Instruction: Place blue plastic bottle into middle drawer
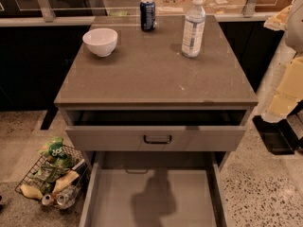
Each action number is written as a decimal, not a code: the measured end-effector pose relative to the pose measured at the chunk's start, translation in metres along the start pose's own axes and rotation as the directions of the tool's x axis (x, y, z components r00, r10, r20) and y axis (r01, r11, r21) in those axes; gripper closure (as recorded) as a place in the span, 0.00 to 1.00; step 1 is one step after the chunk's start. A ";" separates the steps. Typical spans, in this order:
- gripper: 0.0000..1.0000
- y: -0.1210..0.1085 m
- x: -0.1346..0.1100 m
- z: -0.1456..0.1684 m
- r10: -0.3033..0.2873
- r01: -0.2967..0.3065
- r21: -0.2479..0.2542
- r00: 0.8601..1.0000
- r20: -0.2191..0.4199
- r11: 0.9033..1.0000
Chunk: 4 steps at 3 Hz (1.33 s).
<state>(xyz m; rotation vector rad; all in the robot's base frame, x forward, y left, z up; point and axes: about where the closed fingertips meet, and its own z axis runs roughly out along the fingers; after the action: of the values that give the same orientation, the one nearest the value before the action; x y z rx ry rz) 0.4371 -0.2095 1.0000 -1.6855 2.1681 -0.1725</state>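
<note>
The blue plastic bottle [193, 27] is standing upright on the far right of the counter [151, 74], right of the dark can [147, 14] and well apart from the white bowl [100, 41]. The middle drawer [189, 197] is sitting pulled out at the near edge, below the handled drawer [157, 139]. The gripper [277, 136] is hanging low beside the counter's right side; it is spread open.

On the brown cabinet top [156, 74] I see a white bowl [100, 41] at rear left and a dark blue can [147, 14] upright at the back edge, the top drawer [157, 139] slightly open below, and a wire basket [28, 181] of snack packets on the floor at left.
</note>
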 end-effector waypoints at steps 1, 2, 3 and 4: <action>0.00 0.000 0.000 0.000 0.000 0.000 0.000 1.000 0.000 1.000; 0.00 -0.022 0.005 -0.002 0.040 -0.043 0.056 0.998 0.052 0.998; 0.00 -0.079 0.013 -0.003 0.110 -0.141 0.152 0.975 0.194 0.978; 0.00 -0.139 0.016 0.002 0.170 -0.271 0.207 0.900 0.402 0.940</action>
<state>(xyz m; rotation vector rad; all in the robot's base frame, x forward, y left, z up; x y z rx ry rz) 0.5604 -0.2620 1.0399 -1.1991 1.9284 -0.0553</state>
